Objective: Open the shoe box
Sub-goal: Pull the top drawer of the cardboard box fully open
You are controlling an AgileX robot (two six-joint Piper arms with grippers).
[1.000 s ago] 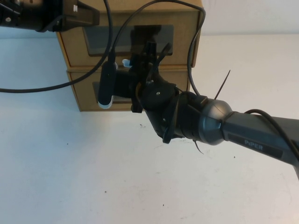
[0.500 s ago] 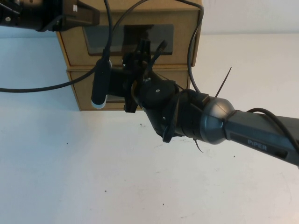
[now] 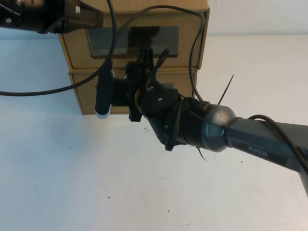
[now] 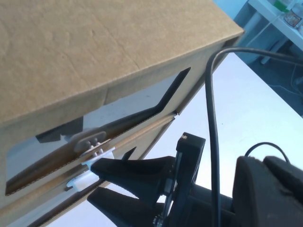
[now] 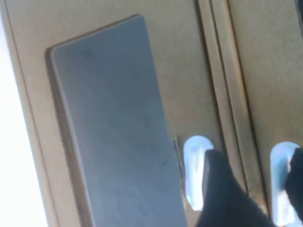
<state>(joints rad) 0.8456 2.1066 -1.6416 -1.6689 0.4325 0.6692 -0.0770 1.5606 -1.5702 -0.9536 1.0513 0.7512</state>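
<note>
White tabletop (image 3: 72, 168), near half: only the black right arm (image 3: 250, 139) crosses it, coming in from the right edge and reaching towards the far left.

Right tool (image 4: 91, 184): at the front faces of two stacked boxes, pointing at them. Partly open, fingers (image 5: 222, 189) apart with a gap between; nothing seen clamped.

Small white plastic tabs (image 5: 194, 165): one on each side of the seam between the boxes. One finger lies in front of each tab, so the tool straddles the seam. Contact with the tabs: cannot tell.

Lower brown cardboard shoe box (image 3: 185, 81): on the tabletop near the far edge, left of the middle. Upper brown cardboard shoe box (image 3: 192, 43) sits squarely on it; a grey window (image 3: 166, 33) in its front. Both closed.

Left tool (image 3: 48, 14): over the upper box's far left corner; its state cannot be told.
</note>
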